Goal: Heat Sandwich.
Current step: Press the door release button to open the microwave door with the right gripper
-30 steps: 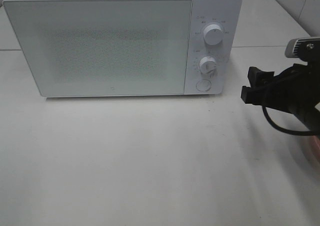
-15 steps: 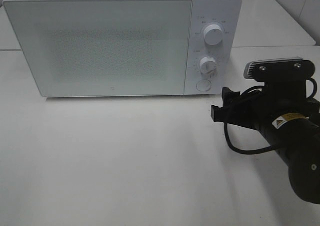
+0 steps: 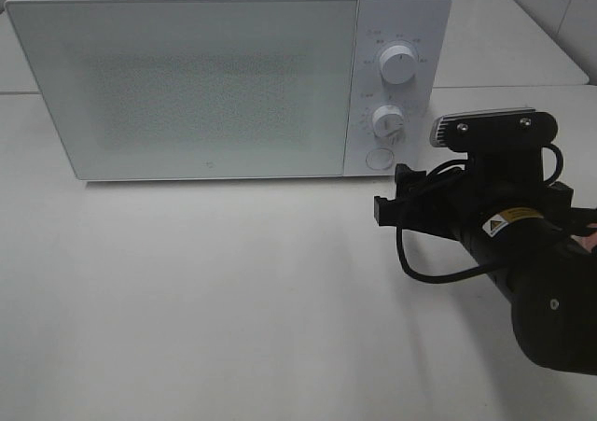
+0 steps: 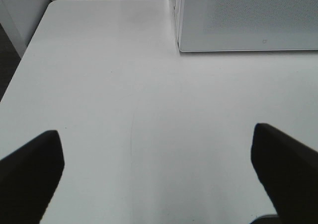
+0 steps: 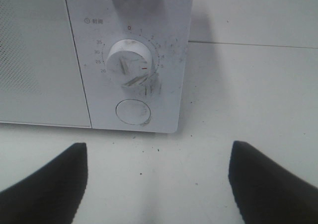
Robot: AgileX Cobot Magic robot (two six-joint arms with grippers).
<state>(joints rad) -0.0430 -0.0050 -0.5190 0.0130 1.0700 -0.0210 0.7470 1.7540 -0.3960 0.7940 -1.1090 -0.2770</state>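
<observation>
Plainly, little of the heating shows as done. Farthest left, the left gripper (image 4: 156,132) hangs low over the bare table (image 3: 187,300), outside the high camera's frame. Its own camera shows both dark fingers (image 4: 30,174) spread wide with nothing between them, and only a corner of the microwave (image 3: 215,76) beyond.

Next comes the microwave itself, standing at the back of the table with its door (image 3: 187,85) shut flush. The door's speckled panel lets nothing through, so whether anything lies inside cannot be told.

Right of the door, the control panel carries an upper knob (image 3: 398,65), a lower knob (image 3: 387,121) and, under that, a round button (image 3: 378,158). In the right wrist view the lower knob has numbers around it and a grey mark on its face, but what setting that means I cannot tell.

Farthest right, the right gripper (image 3: 392,192) sits near the panel's lower corner, aimed at the round button and lower knob but apart from both. Its jaws stand wide and hold nothing.

The sandwich appears in no view: not on the table, not in either gripper. It may be inside behind the shut door or somewhere off to the side, and the pictures do not settle which.

My judgement is that this is either an early moment, with the door about to be released by the button and loading, closing and timing all left, or a later one where only the controls remain.
</observation>
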